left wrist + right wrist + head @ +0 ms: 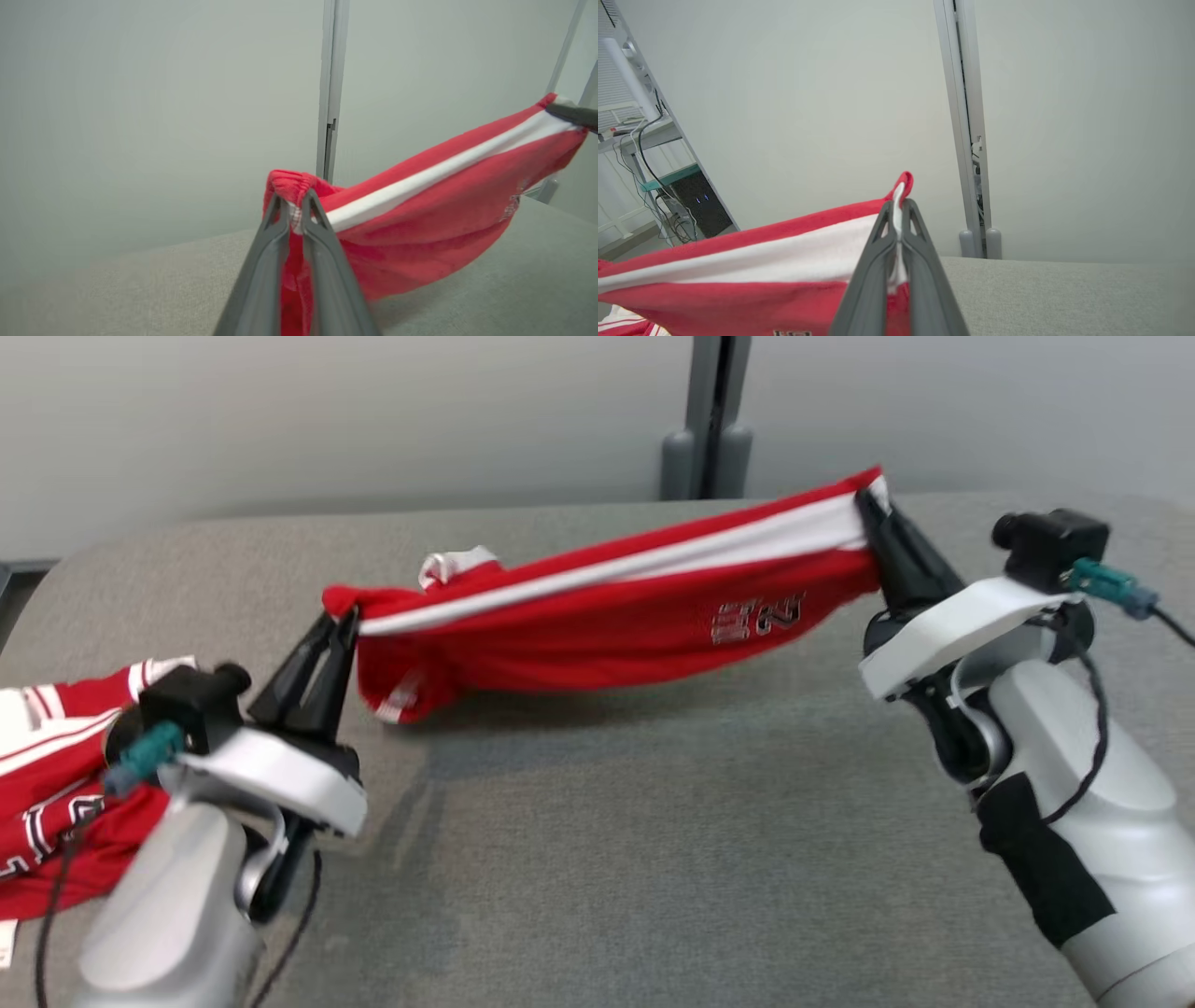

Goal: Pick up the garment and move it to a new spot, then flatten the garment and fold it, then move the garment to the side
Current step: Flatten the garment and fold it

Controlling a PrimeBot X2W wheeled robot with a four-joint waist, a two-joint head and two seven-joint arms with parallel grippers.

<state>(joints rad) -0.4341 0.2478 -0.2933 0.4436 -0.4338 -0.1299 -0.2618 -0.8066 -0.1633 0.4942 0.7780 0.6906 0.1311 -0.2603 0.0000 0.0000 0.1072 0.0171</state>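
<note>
The garment (pixel 616 607) is red with a white stripe and grey print, and it hangs stretched above the grey table (pixel 653 859). My left gripper (pixel 344 621) is shut on its left end, where the fabric bunches. My right gripper (pixel 868 504) is shut on its right, higher end. In the left wrist view the dark fingers (pixel 322 261) pinch the gathered red edge of the garment (pixel 420 219). Seen from the right wrist, the fingers (pixel 920 261) clamp the white and red hem of the garment (pixel 761 270). The garment's lower fold sags close to the table.
A second red and white garment (pixel 56 775) lies crumpled at the table's left edge, beside my left forearm. A pale wall with a grey post (pixel 714 420) stands behind the table. Shelving with cables (pixel 649 154) shows at the left of the right wrist view.
</note>
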